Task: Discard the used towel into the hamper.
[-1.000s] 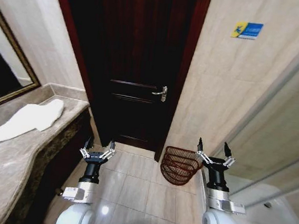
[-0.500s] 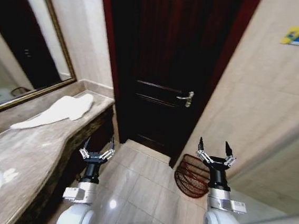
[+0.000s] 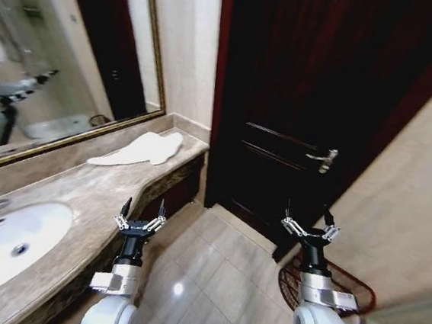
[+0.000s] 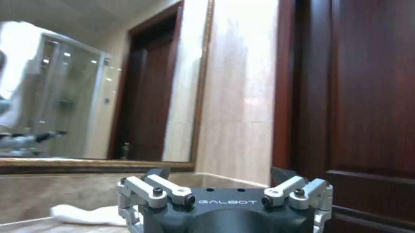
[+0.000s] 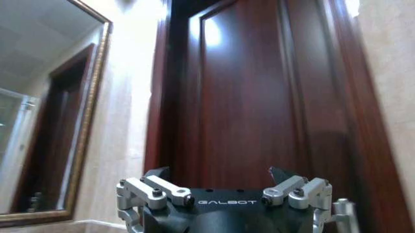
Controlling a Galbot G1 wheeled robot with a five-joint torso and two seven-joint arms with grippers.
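Observation:
The used towel [image 3: 137, 150], white and crumpled, lies on the marble counter [image 3: 83, 191] near its far end, by the door; the left wrist view shows the towel [image 4: 84, 214] low beside my gripper. The hamper [image 3: 345, 291], a reddish-brown open-weave basket, stands on the floor at the lower right, partly hidden behind my right arm. My left gripper [image 3: 141, 214] [image 4: 220, 175] is held upright beside the counter's edge, open and empty. My right gripper [image 3: 310, 221] [image 5: 220, 174] stands upright above the hamper's near side, open and empty.
A white sink [image 3: 10, 238] is set in the counter at the near left, under a gold-framed mirror [image 3: 73, 56]. A dark wooden door [image 3: 313, 102] with a metal handle [image 3: 325, 159] closes the far end. Tiled floor [image 3: 213, 269] runs between counter and wall.
The whole view has swung left: sink and mirror have come in, the door and hamper have slid right. Both arms hold the same raised pose, and the towel still lies on the counter.

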